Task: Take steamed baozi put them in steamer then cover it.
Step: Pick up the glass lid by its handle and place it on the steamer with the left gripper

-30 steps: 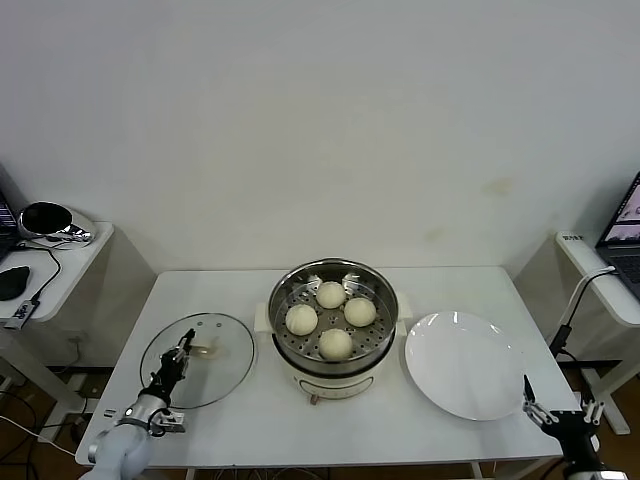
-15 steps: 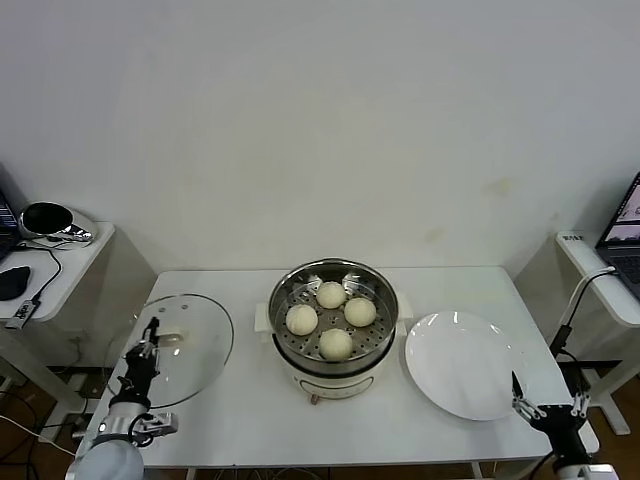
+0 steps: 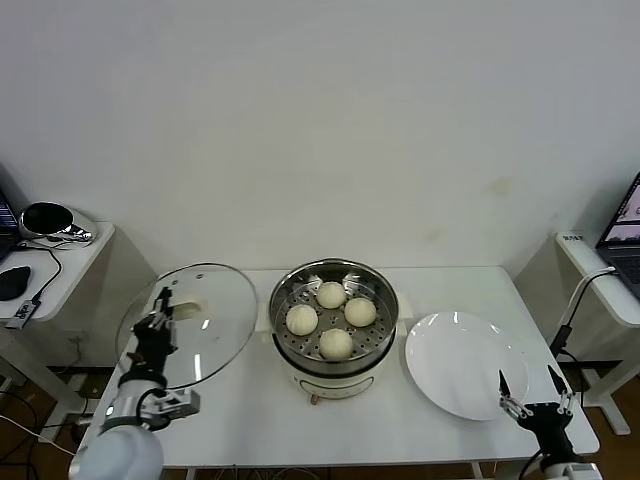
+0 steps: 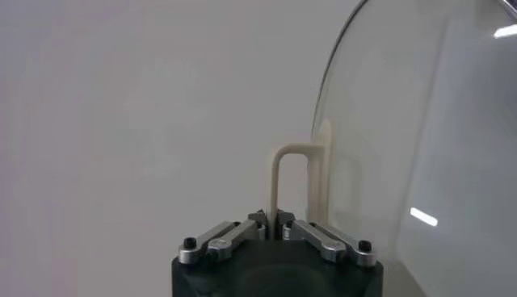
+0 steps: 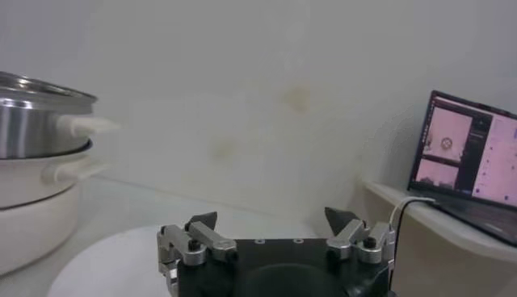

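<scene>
While clenched on its handle, left claw (image 3: 158, 322) holds cover (image 3: 205, 325) tilted toward steamer (image 3: 333, 320).

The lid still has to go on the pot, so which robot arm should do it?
The left. Its gripper is shut on the cover by its handle, beside the steamer. The right gripper is open and empty, by the plate.

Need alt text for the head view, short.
The left end effector holds the cover by its handle, raised and tilted left of the steamer, where four steamed baozi sit on the tray. A white plate lies to the right, with the open right end effector at its near edge.
</scene>
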